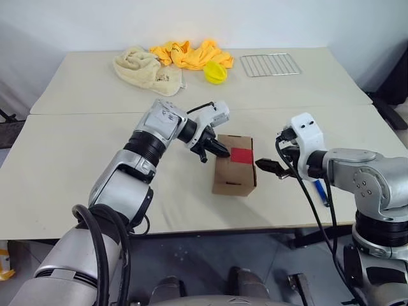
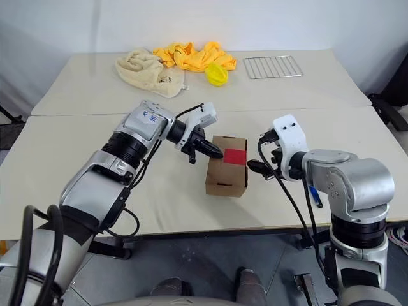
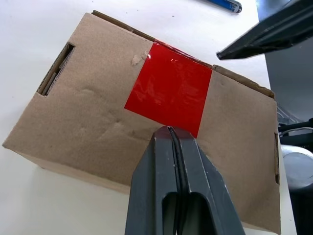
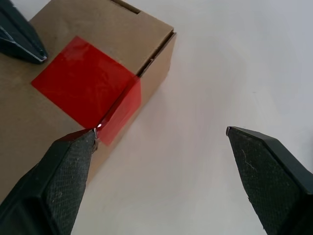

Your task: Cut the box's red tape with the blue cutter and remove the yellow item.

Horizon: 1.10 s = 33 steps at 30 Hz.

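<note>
Table (image 1: 76, 166) bare around box (image 1: 234, 175).

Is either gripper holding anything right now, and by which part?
Nothing is held. The left gripper has its fingers shut empty over the brown cardboard box; the right gripper is open, and the slim blue cutter lies on the table.

box (image 1: 234, 173): we see it on the near table (image 1: 57, 191), between the two grippers
tape (image 1: 241, 154): on the box's top, lapping over its right edge
left gripper (image 1: 217, 149): we place it at the box's left, over the top's edge
right gripper (image 1: 270, 167): just right of the box
cutter (image 1: 321, 192): on the table, right of the box, behind the right arm
far table (image 1: 83, 76): we find two cloths (image 1: 148, 70), a ribbed ball (image 1: 215, 72) and a wire rack (image 1: 270, 64), left to right
</note>
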Motion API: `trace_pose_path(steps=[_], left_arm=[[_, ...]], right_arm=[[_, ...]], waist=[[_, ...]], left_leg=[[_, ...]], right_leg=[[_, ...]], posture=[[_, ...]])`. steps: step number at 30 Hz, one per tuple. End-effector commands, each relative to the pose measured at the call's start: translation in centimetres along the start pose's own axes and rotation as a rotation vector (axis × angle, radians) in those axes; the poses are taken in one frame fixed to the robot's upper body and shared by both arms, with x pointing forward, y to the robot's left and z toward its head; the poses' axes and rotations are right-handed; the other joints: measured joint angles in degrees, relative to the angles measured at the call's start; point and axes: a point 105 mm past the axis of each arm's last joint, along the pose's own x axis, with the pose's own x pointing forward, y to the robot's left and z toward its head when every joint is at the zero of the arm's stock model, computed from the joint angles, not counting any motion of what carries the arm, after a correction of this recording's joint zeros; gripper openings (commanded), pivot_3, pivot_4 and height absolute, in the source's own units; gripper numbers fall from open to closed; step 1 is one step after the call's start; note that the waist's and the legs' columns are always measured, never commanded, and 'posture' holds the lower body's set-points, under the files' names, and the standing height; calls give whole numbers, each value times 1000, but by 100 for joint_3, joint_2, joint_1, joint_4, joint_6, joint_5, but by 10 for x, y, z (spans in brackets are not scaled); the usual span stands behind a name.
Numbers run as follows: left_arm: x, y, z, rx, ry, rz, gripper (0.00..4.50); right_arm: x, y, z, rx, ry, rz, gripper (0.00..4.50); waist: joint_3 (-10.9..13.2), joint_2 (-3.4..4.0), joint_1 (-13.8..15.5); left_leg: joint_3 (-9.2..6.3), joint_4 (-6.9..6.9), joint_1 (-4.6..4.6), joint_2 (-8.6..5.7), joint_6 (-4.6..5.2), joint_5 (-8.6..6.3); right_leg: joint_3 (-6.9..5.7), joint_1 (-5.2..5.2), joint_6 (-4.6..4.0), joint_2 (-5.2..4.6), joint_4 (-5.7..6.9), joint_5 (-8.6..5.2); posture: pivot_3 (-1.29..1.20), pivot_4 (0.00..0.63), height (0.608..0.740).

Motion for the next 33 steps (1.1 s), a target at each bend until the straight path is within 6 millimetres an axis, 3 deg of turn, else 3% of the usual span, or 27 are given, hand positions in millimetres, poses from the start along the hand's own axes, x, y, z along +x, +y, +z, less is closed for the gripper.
trace_pose_path(steps=[1, 9, 16, 25, 33], left_arm=[[6, 1, -9, -14, 28, 8, 0], [12, -1, -9, -15, 27, -3, 0], [14, -2, -10, -10, 31, -12, 0], [14, -3, -14, -3, 41, -22, 0], [13, -3, -15, -10, 40, -19, 0]], right_arm=[[-3, -4, 10, 39, -43, 1, 4465], [13, 2, -1, 110, -1, 43, 4465], [25, -7, -13, 135, 37, 10, 4465], [37, -23, -11, 183, 15, -42, 4465], [40, -32, -28, 199, 64, -78, 4465]], waist=[[0, 0, 1], [-1, 0, 8], [-4, -2, 3], [-12, -5, -22], [-14, -7, -19]], left_leg=[[0, 1, 0, 0, 0, 0], [-2, 4, 1, 0, 0, 0], [-6, 8, 17, 0, 1, 0], [-5, 16, 34, 1, 1, 0], [-7, 46, 33, 3, 3, -1]], right_leg=[[0, 0, 0, 0, 1, 0], [1, 4, 0, -1, 3, 0], [0, 25, 0, -1, 3, 0], [6, 36, -3, -1, 18, 2], [12, 39, -10, -1, 34, 6]], posture=[[0, 150, 740], [0, 150, 740], [0, 150, 740], [0, 150, 740], [0, 150, 740]])
